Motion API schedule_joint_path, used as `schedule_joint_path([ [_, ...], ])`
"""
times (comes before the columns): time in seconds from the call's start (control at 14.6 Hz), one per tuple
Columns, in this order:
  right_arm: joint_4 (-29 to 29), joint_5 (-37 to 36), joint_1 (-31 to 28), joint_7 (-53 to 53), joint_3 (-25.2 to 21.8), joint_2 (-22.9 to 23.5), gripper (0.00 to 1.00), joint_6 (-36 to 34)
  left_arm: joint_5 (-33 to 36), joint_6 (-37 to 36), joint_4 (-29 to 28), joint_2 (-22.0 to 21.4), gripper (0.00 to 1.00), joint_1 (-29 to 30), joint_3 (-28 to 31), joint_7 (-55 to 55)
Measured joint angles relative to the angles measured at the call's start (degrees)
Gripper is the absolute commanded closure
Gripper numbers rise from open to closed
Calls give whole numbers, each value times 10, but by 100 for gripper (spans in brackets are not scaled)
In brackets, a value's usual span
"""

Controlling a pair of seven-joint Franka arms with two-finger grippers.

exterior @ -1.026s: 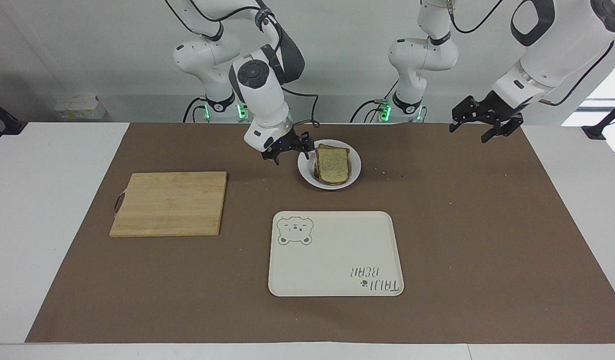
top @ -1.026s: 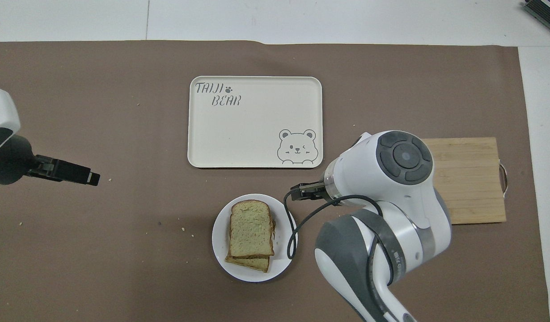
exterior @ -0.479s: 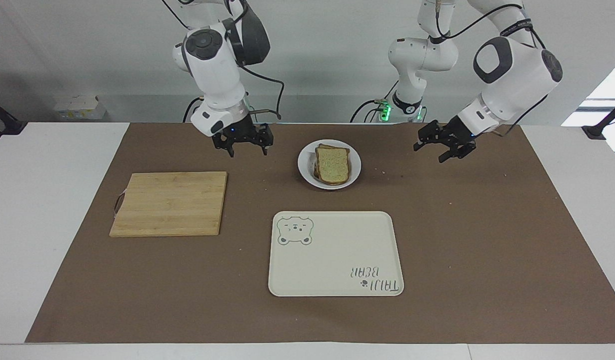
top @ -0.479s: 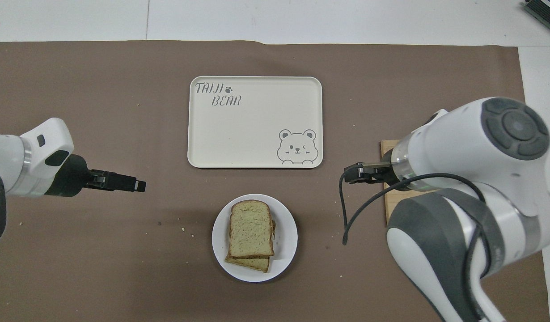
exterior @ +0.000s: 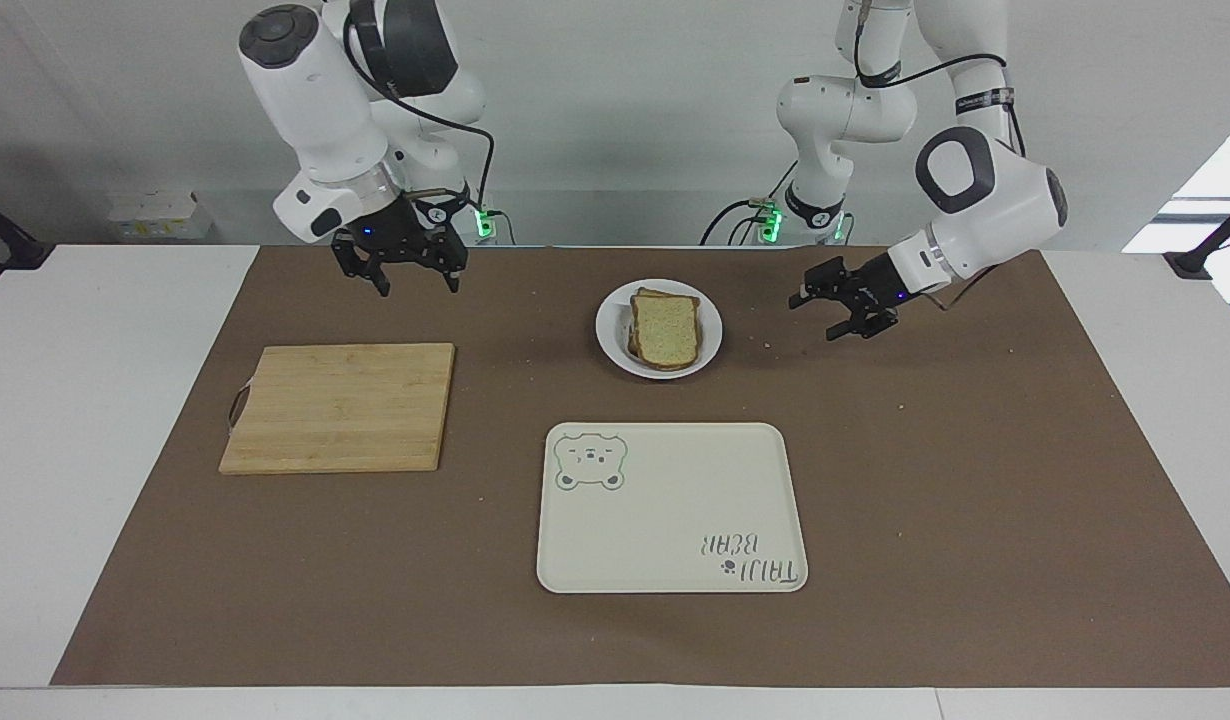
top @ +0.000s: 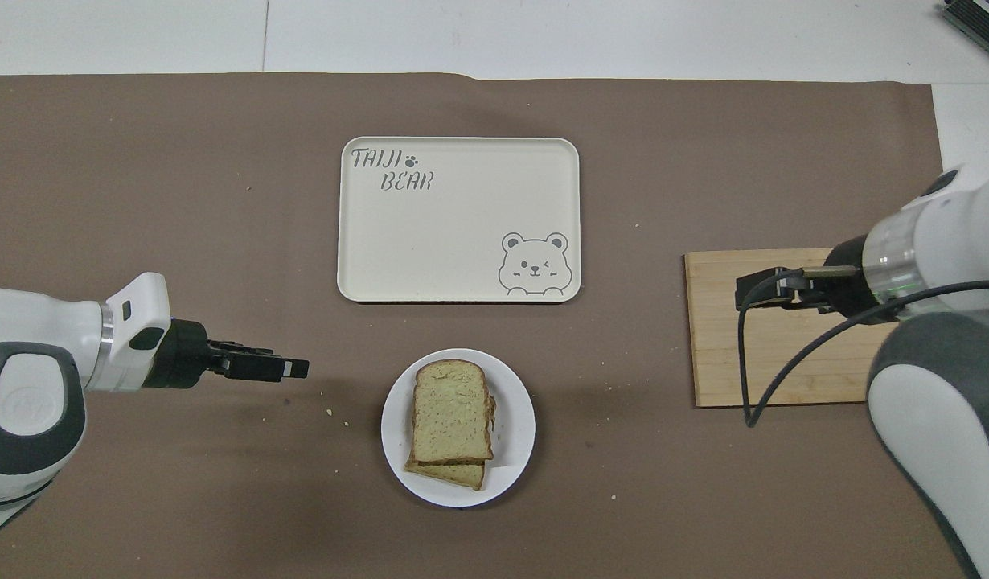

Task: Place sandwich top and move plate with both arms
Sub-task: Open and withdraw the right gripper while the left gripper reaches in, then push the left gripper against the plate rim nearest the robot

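Bread slice [exterior: 667, 330], pale and speckled with a dark crust, square with a rounded top, stacked on another slice on round white plate [exterior: 609, 338] at mid-desk, nearer the robots than cream rectangular tray [exterior: 665, 505] printed with a bear. Rectangular bamboo cutting board [exterior: 341, 406] toward the right arm's end. Brown paper mat [exterior: 975, 480] under all. Left gripper [exterior: 843, 312], fingers spread and empty, well above mat beside plate. Right gripper [exterior: 412, 276], fingers apart, empty, raised above mat by board.

Pale speckled bread [exterior: 667, 331] with brown crust on white plate [exterior: 708, 340]; cream tray [exterior: 675, 510] with bear drawing; brown mat [exterior: 975, 480].
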Motion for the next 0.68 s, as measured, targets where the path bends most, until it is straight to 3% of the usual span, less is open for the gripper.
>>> schedule_joint_path([
  [0.27,24,-14,-34,-7,-2,0,0,-19,-116,28,-67,0,3,1,2,103],
  [0.41,51,-32,-35,-7,-2,0,0,-48,-161,33,-93,2,19,1,2,149],
  [0.68,98,-49,-34,-7,3,-2,0,-86,-207,36,-107,15,24,-1,-1,181],
])
